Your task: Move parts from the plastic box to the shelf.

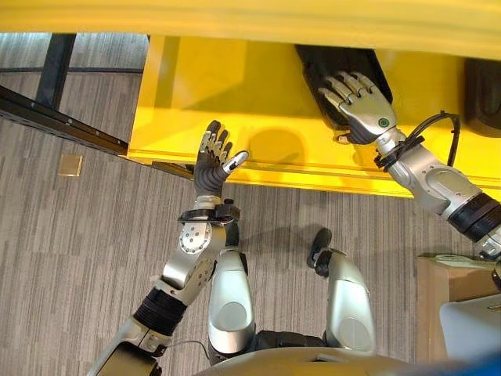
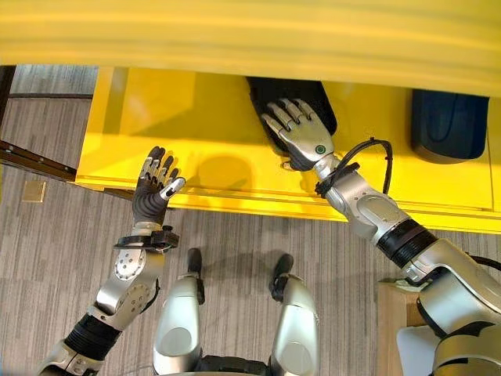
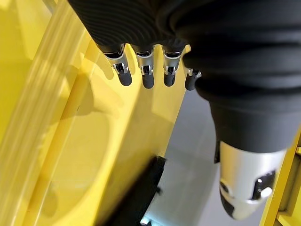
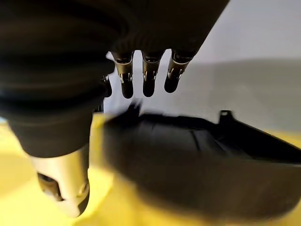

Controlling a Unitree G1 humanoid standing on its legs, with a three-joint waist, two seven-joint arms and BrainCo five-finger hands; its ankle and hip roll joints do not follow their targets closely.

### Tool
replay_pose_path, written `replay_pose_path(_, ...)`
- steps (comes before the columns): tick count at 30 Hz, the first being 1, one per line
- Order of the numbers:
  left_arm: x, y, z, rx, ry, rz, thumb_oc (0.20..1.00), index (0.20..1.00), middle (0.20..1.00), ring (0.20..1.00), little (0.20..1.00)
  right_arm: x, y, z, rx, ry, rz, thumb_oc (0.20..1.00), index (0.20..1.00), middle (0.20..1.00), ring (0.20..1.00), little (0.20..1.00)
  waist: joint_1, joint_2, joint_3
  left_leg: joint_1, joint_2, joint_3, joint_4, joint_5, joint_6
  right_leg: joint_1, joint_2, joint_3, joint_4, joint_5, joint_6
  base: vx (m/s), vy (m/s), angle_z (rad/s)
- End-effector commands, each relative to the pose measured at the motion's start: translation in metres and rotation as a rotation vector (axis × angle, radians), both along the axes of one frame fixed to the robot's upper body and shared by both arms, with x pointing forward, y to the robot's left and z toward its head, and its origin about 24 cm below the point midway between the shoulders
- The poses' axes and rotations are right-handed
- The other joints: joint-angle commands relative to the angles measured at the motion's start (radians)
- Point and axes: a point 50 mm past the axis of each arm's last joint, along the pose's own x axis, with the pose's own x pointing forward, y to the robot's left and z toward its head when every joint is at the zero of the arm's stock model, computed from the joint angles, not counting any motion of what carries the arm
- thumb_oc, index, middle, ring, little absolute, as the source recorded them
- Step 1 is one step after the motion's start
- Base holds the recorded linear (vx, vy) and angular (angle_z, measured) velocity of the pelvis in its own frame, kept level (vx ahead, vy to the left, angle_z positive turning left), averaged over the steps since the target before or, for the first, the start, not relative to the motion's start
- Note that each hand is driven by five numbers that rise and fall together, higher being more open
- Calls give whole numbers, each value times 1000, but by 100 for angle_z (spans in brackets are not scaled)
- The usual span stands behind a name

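Note:
A black moulded part (image 1: 317, 66) lies on the yellow shelf (image 1: 258, 110), toward its back. My right hand (image 1: 362, 110) rests over the near end of this part with its fingers spread and straight. In the right wrist view the fingers (image 4: 146, 77) reach out above the black part (image 4: 202, 160) and the thumb stands apart from it. My left hand (image 1: 210, 168) is raised at the shelf's front edge, left of the part, open and holding nothing. The left wrist view has its straight fingers (image 3: 146, 70) over the yellow shelf surface (image 3: 70, 141).
A second dark part (image 2: 448, 125) lies on the shelf at the far right. A yellow upper beam (image 1: 250, 16) overhangs the shelf. A dark rail (image 1: 63, 117) and a small tan square (image 1: 70, 164) are on the floor at left. A wooden stand (image 1: 438, 290) with a pale box (image 1: 470, 329) is at lower right.

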Motion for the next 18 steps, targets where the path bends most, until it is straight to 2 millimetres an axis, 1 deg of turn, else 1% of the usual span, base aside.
replay_pose_path(1,-6,10,22,-29,-139,15,1000,1000,1000,1000,1000,2,-7,24,41,-11,5,1000,1000,1000,1000,1000,-2,-24,-23,-27,-41,71,14,34,55,48,34,23,64,-76,25,-32,-20,-1)
replay_pose_path(2,-6,12,25,-26,-150,28,1000,1000,1000,1000,1000,0,-8,18,77,18,7,1000,1000,1000,1000,1000,-6,-31,-23,-29,-36,75,17,32,53,48,34,22,66,-76,27,0,0,0)
replay_pose_path(6,-6,13,28,-15,-154,40,1000,1000,1000,1000,1000,-3,-9,13,78,33,-1,1000,1000,1000,1000,1000,-11,-37,-23,-32,-33,78,26,26,53,47,33,23,70,-77,29,14,-7,0)
replay_pose_path(7,-4,14,29,-8,-150,45,1000,1000,1000,1000,1000,-3,-15,5,74,67,-41,1000,1000,1000,1000,1000,-16,-46,-23,-23,-35,74,38,2,45,57,33,34,77,-95,40,0,0,0)
replay_pose_path(8,-4,14,30,-6,-153,45,1000,1000,1000,1000,1000,-3,-16,4,73,68,-45,1000,1000,1000,1000,1000,-15,-45,-23,-33,-31,82,34,21,54,49,35,26,70,-77,30,-6,-31,-1)
replay_pose_path(9,-3,14,31,-3,-153,43,1000,1000,1000,1000,1000,-2,-19,2,90,81,-64,1000,1000,1000,1000,1000,-16,-47,-23,-33,-30,84,36,20,54,49,37,27,70,-77,30,0,0,0)
replay_pose_path(10,-3,14,30,-3,-150,42,1000,1000,1000,1000,1000,-1,-20,1,96,87,-74,1000,1000,1000,1000,1000,-18,-50,-23,-23,-34,78,41,0,45,58,36,35,75,-95,39,62,-14,-4)
replay_pose_path(11,-3,13,30,-2,-151,41,1000,1000,1000,1000,1000,0,-22,0,92,85,-92,1000,1000,1000,1000,1000,-18,-50,-23,-22,-34,78,40,1,45,59,37,36,74,-94,39,2,-21,-7)
replay_pose_path(12,-2,13,31,4,-152,35,1000,1000,1000,1000,1000,4,-30,-2,98,80,-134,1000,1000,1000,1000,1000,-15,-48,-23,-37,-30,80,40,20,53,51,44,29,66,-75,28,-60,-19,-5)
replay_pose_path(18,0,10,30,5,-149,32,1000,1000,1000,1000,1000,11,-39,2,106,-5,-210,1000,1000,1000,1000,1000,-12,-42,-23,-48,-33,73,47,18,53,44,45,28,75,-79,26,-10,-4,0)
